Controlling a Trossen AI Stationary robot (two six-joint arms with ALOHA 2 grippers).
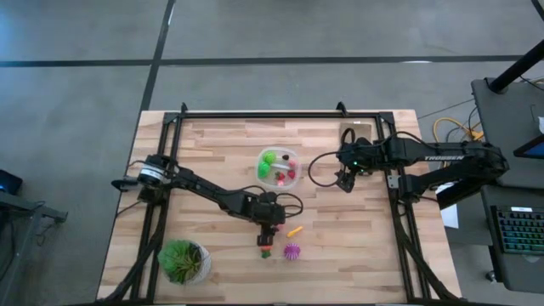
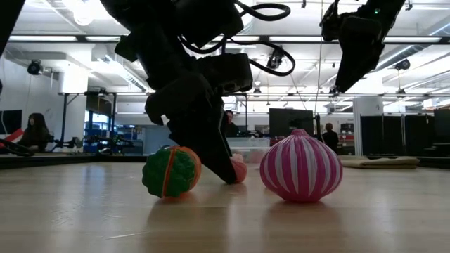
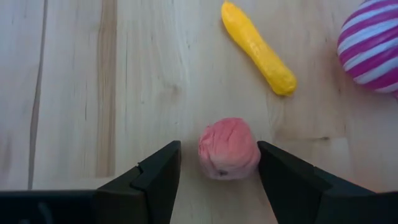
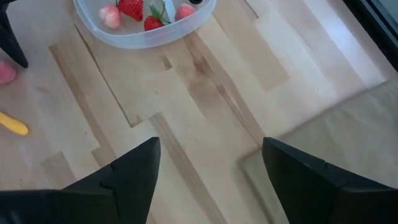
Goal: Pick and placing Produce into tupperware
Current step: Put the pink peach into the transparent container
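Observation:
My left gripper is open and low over the table. Its fingers stand on either side of a small pink-red fruit that rests on the wood; one finger is very close beside it. Nearby lie a yellow-orange carrot-like piece, a purple-and-white striped ball and a green ball with an orange band. The clear round tupperware holds green and red pieces. My right gripper hovers open to the tupperware's right, above the table.
A leafy green plant in a white pot stands near the table's near left corner. A flat brown cloth lies at the far right. Black frame rails run along the table's edges. People show in the room behind.

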